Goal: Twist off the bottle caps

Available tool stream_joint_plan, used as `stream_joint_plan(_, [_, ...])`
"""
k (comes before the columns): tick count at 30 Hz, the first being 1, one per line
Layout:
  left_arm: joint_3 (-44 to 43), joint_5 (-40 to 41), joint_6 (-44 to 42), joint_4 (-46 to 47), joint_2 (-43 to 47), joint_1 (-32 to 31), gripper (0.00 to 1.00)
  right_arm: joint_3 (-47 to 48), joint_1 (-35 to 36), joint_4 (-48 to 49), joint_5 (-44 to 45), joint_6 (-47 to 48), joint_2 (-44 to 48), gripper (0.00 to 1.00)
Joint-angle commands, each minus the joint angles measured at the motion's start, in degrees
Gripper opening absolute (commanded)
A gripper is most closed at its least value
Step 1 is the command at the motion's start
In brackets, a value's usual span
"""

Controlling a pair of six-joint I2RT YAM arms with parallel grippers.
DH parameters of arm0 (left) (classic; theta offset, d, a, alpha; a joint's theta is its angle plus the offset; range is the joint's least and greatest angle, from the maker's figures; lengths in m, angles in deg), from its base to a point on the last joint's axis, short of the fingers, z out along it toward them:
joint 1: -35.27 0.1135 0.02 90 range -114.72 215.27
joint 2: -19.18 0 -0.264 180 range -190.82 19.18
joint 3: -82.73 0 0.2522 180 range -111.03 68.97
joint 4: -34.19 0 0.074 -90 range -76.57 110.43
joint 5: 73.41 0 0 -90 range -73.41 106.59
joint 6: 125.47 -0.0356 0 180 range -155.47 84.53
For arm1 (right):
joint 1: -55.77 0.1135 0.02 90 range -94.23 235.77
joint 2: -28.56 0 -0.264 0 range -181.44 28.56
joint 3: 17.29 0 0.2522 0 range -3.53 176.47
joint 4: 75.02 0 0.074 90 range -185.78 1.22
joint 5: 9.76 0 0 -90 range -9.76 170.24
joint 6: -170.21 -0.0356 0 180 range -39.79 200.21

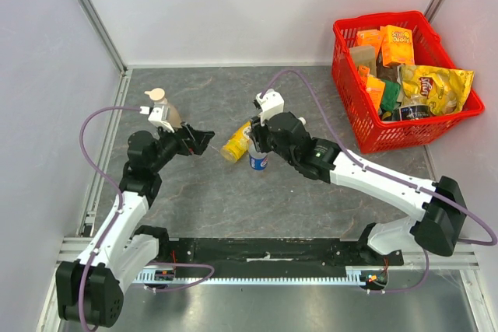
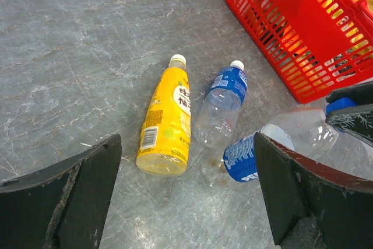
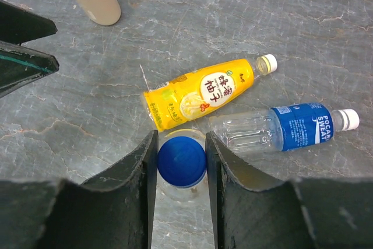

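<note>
Grey veined worktop [image 1: 233, 207], pale walls [image 1: 233, 5], a red plastic snack basket [image 1: 405, 136] far right. At centre the right end effector [image 3: 181, 144] clamps the round blue cap [image 3: 182, 162] of an upright clear bottle [image 1: 258, 162] (yellow juice bottle [image 3: 201, 91] and blue-labelled clear bottle [image 3: 280, 129] lie just beside it, capped). The left end effector [image 2: 186, 155] gapes wide near a beige pump bottle [image 1: 167, 110].

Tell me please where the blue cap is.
The blue cap is low in the right wrist view, gripped by the right pincer, beside the juice bottle.

Juice bottle [image 3: 198, 94] close beside blue cap [image 3: 181, 161]

Blue cap [image 3: 181, 161] hidden, top cam.
</note>
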Motion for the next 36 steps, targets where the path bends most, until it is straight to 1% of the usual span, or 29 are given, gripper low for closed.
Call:
stream_joint_plan(1, [-4.2,-0.3,0.2,-2.9,2.0,0.2,0.99,-0.3,0.1,1.3,0.1,-0.3,-1.3,0.38])
stream_joint_plan(2, [-5.1,-0.1,-0.1,-4.0,2.1,0.2,0.99,-0.3,0.2,1.2,0.3,-0.2,-1.5,0.37])
stream_joint_plan(4, [-7.3,-0.5,-0.6,-6.2,2.3,0.2,0.99,-0.4,0.1,1.3,0.4,-0.3,-2.0,0.29])
stream_joint_plan(8, [-10.9,-3.3,-0.9,-8.2,1.9,0.2,1.0,0.2,0.1,1.0,0.1,-0.2,-2.2,0.08])
stream_joint_plan(11, [-13.5,-5.3,-1.4,-9.7,1.4,0.2,1.0,0.7,0.1,0.6,0.2,-0.1,-2.2,0.0])
stream_joint_plan(15, [-16.3,-7.8,-3.1,-11.8,1.1,0.2,1.0,2.2,0.0,0.1,-0.6,0.3,-2.1,0.0])
stream_joint_plan(17, [-18.1,-9.3,-4.5,-12.7,1.1,0.2,1.0,3.3,-0.2,-0.1,-2.5,0.7,-2.1,0.0])
stream_joint_plan(18, [-19.0,-10.1,-5.3,-14.8,0.9,0.2,1.0,3.8,-0.4,-0.1,-3.7,0.9,-2.1,0.0])
stream_joint_plan(23, [-24.5,-17.8,-10.7,-20.5,-0.4,0.2,1.0,6.5,-2.9,-0.2,-9.9,0.8,-1.5,0.0])
stream_joint_plan(25, [-26.0,-22.7,-12.9,-22.2,-1.1,0.1,1.0,7.5,-4.5,0.0,-12.8,0.5,-0.9,0.0])
stream_joint_plan(31, [-26.4,-33.2,-17.6,-24.3,-2.5,0.1,1.0,9.5,-10.9,-0.1,-27.8,-1.8,0.3,0.0])
stream_joint_plan(36, [-24.8,-35.1,-18.8,-24.3,-2.7,0.2,1.0,9.8,-15.9,3.4,-43.2,-5.9,0.5,0.0])
